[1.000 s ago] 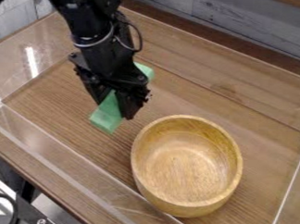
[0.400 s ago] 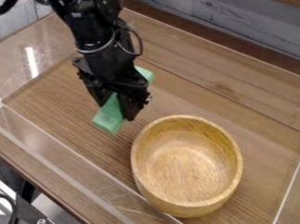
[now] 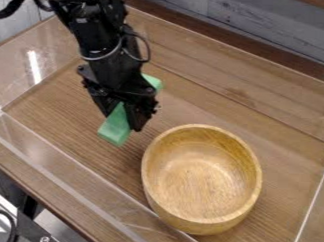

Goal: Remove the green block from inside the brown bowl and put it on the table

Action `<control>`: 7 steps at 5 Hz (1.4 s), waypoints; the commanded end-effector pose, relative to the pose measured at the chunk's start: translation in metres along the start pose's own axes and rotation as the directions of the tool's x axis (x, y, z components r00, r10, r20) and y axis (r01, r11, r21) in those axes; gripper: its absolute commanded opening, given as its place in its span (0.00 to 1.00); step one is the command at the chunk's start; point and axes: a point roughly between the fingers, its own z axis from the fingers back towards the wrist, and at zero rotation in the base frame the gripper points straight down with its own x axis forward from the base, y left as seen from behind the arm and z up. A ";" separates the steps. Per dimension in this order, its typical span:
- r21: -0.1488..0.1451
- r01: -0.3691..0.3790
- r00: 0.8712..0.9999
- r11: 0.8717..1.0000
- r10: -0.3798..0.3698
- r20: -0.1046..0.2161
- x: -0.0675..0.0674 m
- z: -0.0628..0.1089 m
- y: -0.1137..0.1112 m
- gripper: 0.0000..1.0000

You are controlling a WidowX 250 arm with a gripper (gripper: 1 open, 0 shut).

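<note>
The green block (image 3: 114, 127) hangs tilted between the black fingers of my gripper (image 3: 127, 116), which is shut on it and points down. Its lower end is close to the table (image 3: 246, 96), but I cannot tell whether it touches. The upper end of the block shows behind the fingers. The brown bowl (image 3: 205, 131) stands to the right of the gripper, just beside it, and has nothing inside.
Low clear acrylic walls (image 3: 69, 180) border the tabletop, one along the near edge and one on the left. The black arm rises from the gripper toward the upper left. The bowl's rim is close to the gripper's right side.
The gripper, with the green block in it, has shifted slightly left and down toward the table. The bowl has not moved.
</note>
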 end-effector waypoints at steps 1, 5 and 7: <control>0.016 -0.006 0.999 1.000 0.005 0.051 0.015 0.006 0.014 0.00; 0.015 -0.042 0.998 0.999 0.041 0.049 0.025 -0.006 0.035 0.00; 0.010 -0.050 0.998 0.999 0.050 0.043 0.028 -0.008 0.038 0.00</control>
